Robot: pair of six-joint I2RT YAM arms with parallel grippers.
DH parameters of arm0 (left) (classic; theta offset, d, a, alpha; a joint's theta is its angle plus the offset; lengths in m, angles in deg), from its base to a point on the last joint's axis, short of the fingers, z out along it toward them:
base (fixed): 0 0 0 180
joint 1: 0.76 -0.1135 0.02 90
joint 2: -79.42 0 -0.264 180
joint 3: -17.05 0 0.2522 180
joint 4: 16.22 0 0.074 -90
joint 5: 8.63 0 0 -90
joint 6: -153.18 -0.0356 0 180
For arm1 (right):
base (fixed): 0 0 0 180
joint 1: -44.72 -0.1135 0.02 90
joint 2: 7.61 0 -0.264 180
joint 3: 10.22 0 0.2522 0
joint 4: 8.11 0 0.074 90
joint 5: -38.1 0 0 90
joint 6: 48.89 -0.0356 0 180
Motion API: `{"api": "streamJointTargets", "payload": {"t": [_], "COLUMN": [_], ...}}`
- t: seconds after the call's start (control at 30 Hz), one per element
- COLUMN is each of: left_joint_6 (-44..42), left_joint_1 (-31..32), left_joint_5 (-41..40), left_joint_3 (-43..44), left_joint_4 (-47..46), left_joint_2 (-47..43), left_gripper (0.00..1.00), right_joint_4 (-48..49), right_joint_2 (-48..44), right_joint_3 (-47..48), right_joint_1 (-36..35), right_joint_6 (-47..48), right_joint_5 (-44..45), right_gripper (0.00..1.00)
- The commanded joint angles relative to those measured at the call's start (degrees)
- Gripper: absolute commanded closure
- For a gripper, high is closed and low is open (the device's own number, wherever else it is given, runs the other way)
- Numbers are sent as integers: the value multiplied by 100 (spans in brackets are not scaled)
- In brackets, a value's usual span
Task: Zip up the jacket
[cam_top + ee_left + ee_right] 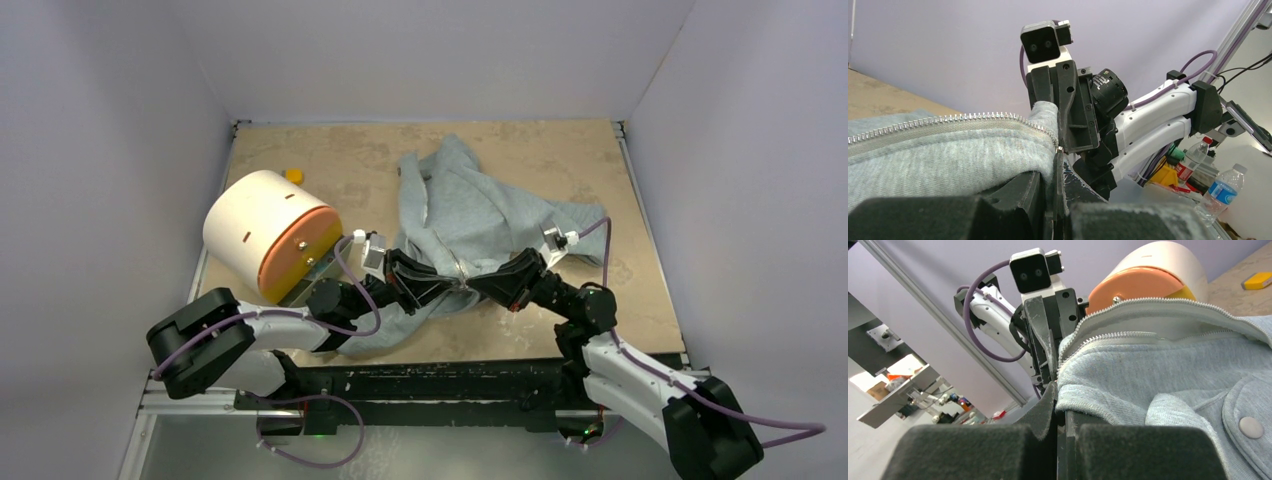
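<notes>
The light grey jacket (460,215) lies on the table, collar end far, hem near the arms. My left gripper (437,285) and right gripper (478,283) meet tip to tip at the bottom of the front zipper. In the left wrist view my left gripper (1056,165) is shut on the jacket's hem edge (948,160), with metal zipper teeth (973,117) running off to the left. In the right wrist view my right gripper (1058,395) is shut on the jacket's other front edge (1148,380), and two zipper rows (1128,320) run apart above it.
A large white cylinder with an orange face (270,235) stands at the left, close behind my left arm. A small yellow object (294,175) lies behind it. White walls close in the table on three sides. A snap-button flap pocket (1248,425) shows at the right.
</notes>
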Motion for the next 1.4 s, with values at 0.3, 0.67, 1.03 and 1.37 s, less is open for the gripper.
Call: {"api": "streamJointTargets", "payload": {"t": [0.3, 0.67, 1.03, 1.37], "left_joint_6": [221, -256, -373, -280], "left_joint_1": [70, 335, 430, 430], "left_joint_5": [531, 496, -38, -787], "left_joint_3": [299, 564, 414, -22], "left_joint_4": [-510, 848, 1368, 1327], "left_joint_2": [66, -22, 37, 792], "left_gripper": [100, 100, 100, 100], "right_joint_4": [775, 203, -815, -3647], "right_joint_2": [-90, -333, -722, -1424], "right_joint_3": [169, 275, 266, 148], "right_joint_1": [-22, -20, -21, -20], "right_joint_6": [129, 190, 329, 914], "right_joint_5": [567, 901, 1016, 1379], "right_gripper": [100, 100, 100, 100]}}
